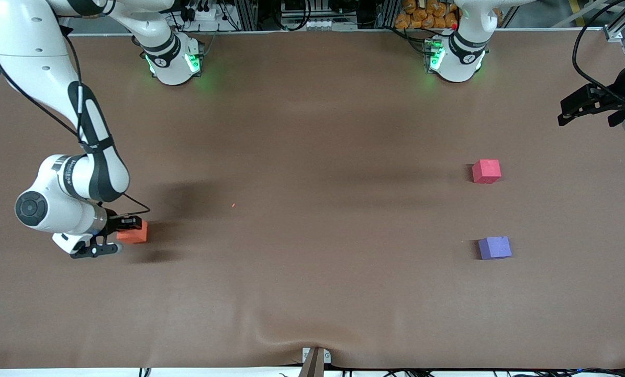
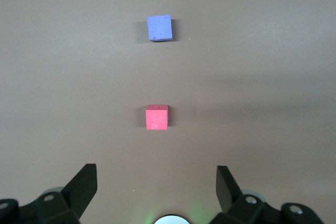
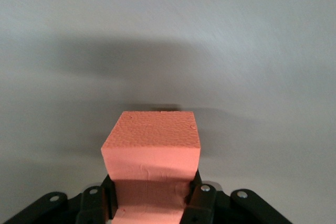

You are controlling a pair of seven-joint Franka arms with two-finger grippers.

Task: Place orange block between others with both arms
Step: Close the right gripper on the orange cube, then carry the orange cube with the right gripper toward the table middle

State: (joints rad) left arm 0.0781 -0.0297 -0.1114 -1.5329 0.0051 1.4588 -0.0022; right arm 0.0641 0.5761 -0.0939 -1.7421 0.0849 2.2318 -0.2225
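Observation:
The orange block [image 1: 136, 234] sits low at the table near the right arm's end, and my right gripper [image 1: 126, 229] is shut on it. In the right wrist view the orange block [image 3: 152, 145] fills the space between the two black fingers [image 3: 202, 203] of my right gripper [image 3: 152, 205]. The others lie toward the left arm's end: a red-pink block [image 1: 486, 171] and a purple-blue block [image 1: 494, 247] nearer the front camera, with a gap between them. My left gripper [image 1: 568, 110] hangs open over that end of the table. Its wrist view shows the red-pink block [image 2: 157, 117] and purple-blue block [image 2: 159, 27] past the open left gripper [image 2: 156, 174].
The brown table cover [image 1: 312, 131] has a wrinkle [image 1: 270, 324] near its front edge, by a small metal bracket [image 1: 315, 358]. A tiny red speck [image 1: 233, 205] lies mid-table. The arms' green-lit bases [image 1: 174, 63] stand along the back edge.

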